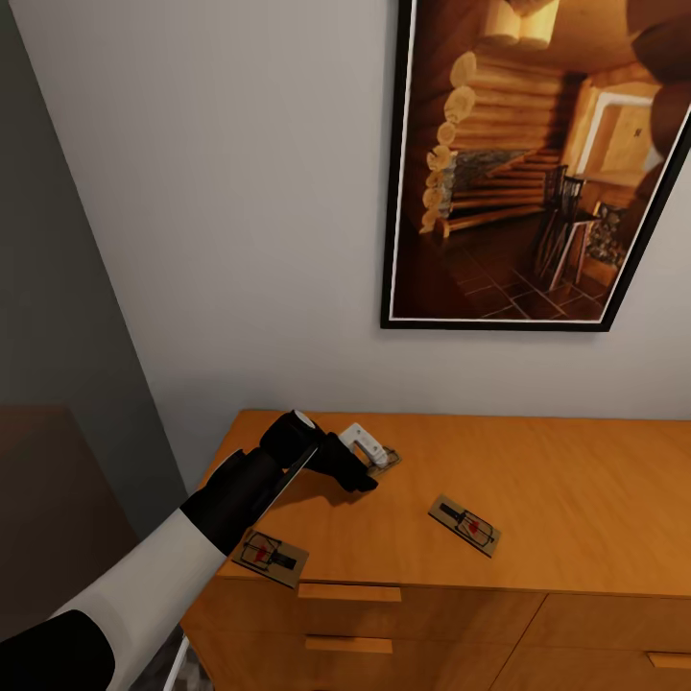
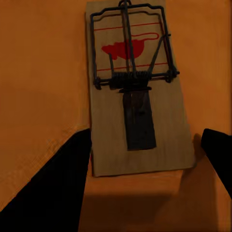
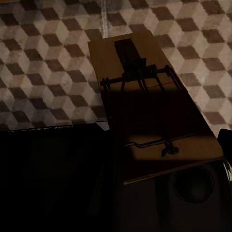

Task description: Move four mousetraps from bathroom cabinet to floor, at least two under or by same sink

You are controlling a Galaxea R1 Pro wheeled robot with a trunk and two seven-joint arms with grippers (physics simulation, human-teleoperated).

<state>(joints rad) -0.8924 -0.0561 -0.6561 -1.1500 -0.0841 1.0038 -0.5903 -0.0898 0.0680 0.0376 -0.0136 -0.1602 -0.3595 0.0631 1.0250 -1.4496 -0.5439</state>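
On the orange cabinet top, the left gripper hovers open-jawed astride a mousetrap, ready to close; the right gripper's trap, seemingly clamped, hangs above the tiled floor, two more lying at five and eight o'clock.

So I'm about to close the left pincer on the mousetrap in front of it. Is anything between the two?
Nothing visible. In the left wrist view the mousetrap lies flat on the cabinet top, with the open left pincer at its near end and only bare wood around it.
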